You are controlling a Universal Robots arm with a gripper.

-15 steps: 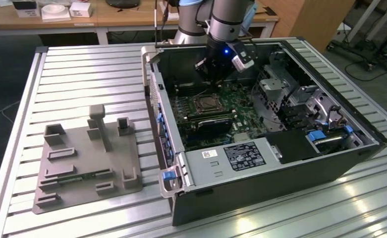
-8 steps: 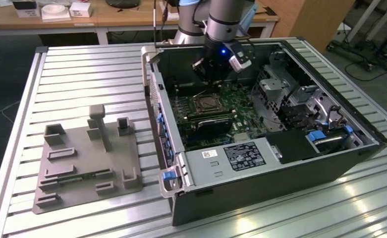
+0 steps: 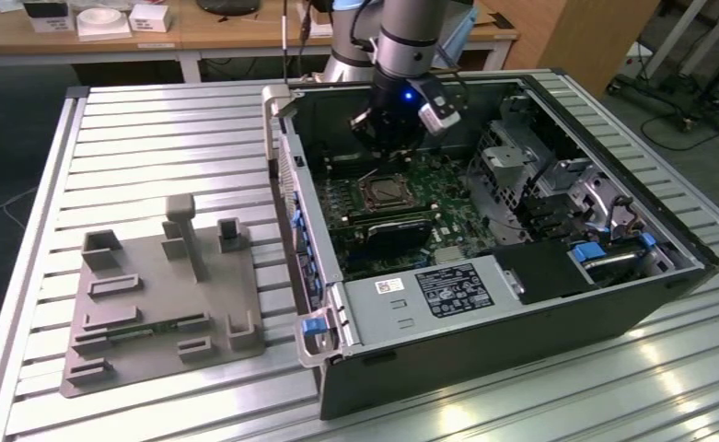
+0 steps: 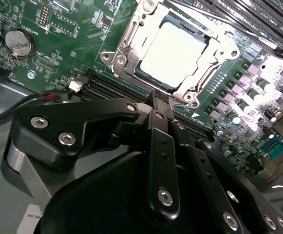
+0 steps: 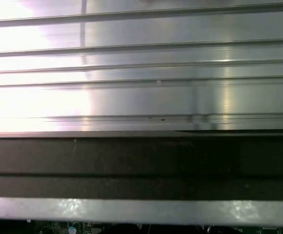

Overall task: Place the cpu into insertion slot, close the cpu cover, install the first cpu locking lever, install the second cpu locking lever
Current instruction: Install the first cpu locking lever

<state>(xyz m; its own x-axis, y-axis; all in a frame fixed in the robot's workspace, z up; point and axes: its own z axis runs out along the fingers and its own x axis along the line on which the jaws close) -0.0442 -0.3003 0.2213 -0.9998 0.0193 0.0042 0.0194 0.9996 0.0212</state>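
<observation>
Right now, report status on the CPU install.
Status: gripper shut, empty, hovering close to the socket. The cpu seated, cpu cover down around it. Nothing between gripper and socket.

**Hidden, Cropped and Washed Out**

In the second wrist view the black hand (image 4: 161, 100) hides the near part of the motherboard (image 4: 58, 44) and one corner of the cpu cover (image 4: 125, 48). The cover's far corner runs off the picture's edge. Glare washes out the top of the cpu (image 4: 173, 51). In the exterior view the socket (image 3: 388, 191) is too small to tell cpu from cover.
</observation>
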